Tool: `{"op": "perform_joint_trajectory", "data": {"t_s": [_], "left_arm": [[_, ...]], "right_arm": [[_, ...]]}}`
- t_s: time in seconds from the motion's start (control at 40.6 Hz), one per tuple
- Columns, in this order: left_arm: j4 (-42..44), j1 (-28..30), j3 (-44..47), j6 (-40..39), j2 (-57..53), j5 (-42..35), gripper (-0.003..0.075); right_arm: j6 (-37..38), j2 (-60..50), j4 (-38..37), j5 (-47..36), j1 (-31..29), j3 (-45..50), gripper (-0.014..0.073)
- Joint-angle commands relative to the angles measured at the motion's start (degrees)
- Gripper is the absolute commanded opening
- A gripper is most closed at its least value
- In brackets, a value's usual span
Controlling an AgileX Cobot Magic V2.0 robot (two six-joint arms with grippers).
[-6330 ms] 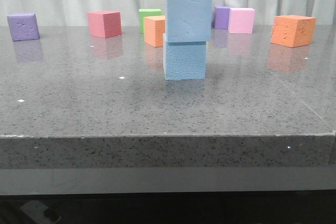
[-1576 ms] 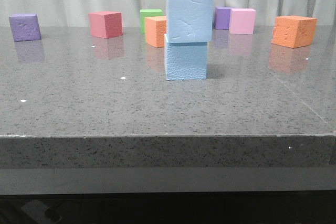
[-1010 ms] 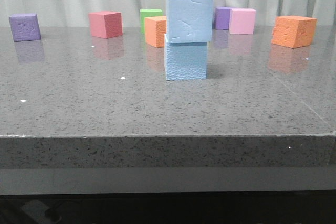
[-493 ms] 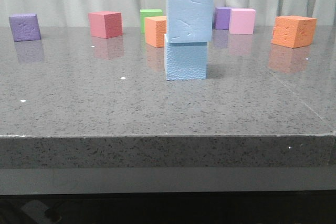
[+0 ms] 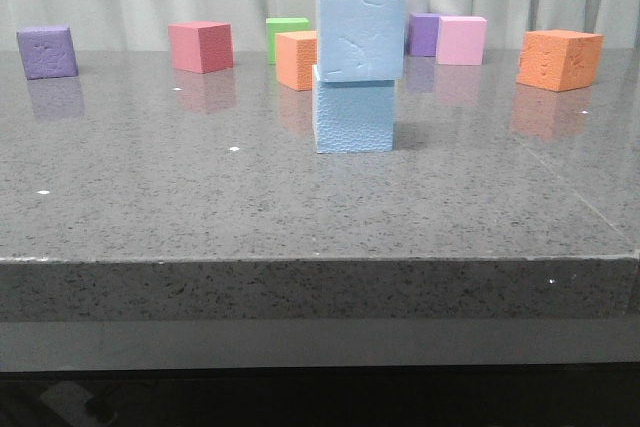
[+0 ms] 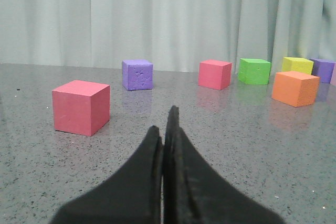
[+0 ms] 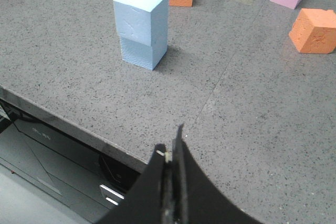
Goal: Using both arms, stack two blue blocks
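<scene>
A: Pale blue foam, upper blue block [image 5: 361,36] sits right on the lower blue block [image 5: 354,115], mid grey surface [image 5: 200,197], top one overhanging a bit.

B: And the claws?

A: Left claw [image 6: 167,129] pinched closed, empty. Right claw [image 7: 174,156] same, well apart from the stack.

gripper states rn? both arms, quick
Left gripper: closed, holding nothing.
Right gripper: closed, holding nothing, clear of the stacked blue blocks.

Upper blue block [image 5: 361,36] sat on lower blue block [image 5: 354,115], mid table [image 5: 150,197]; other coloured cubes stood behind
</scene>
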Motion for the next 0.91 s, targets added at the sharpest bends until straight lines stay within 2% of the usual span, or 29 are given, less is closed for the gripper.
{"op": "perform_joint_trajectory", "data": {"t_s": [0.0,0.074,0.172,0.394,0.591,0.887], "left_arm": [[-0.37,0.04,0.07,0.08,-0.93,-5.06,-0.002],[-0.37,0.04,0.07,0.08,-0.93,-5.06,-0.002],[-0.37,0.04,0.07,0.08,-0.93,-5.06,-0.002],[-0.37,0.04,0.07,0.08,-0.93,-5.06,-0.002],[-0.37,0.04,0.07,0.08,-0.93,-5.06,-0.002],[-0.37,0.04,0.07,0.08,-0.93,-5.06,-0.002]], "right_arm": [[-0.34,-1.07,-0.14,-4.99,-0.54,0.32,-0.0119],[-0.34,-3.52,-0.43,-6.64,-3.13,3.18,-0.0119],[-0.34,-7.3,-1.24,-13.29,-8.2,10.21,-0.0119],[-0.34,-16.53,-0.09,-40.72,-17.22,29.81,-0.0119],[-0.34,-21.96,2.26,-56.53,-19.57,43.27,-0.0119],[-0.34,-22.76,2.26,-50.05,-19.81,44.12,-0.0119]]}}
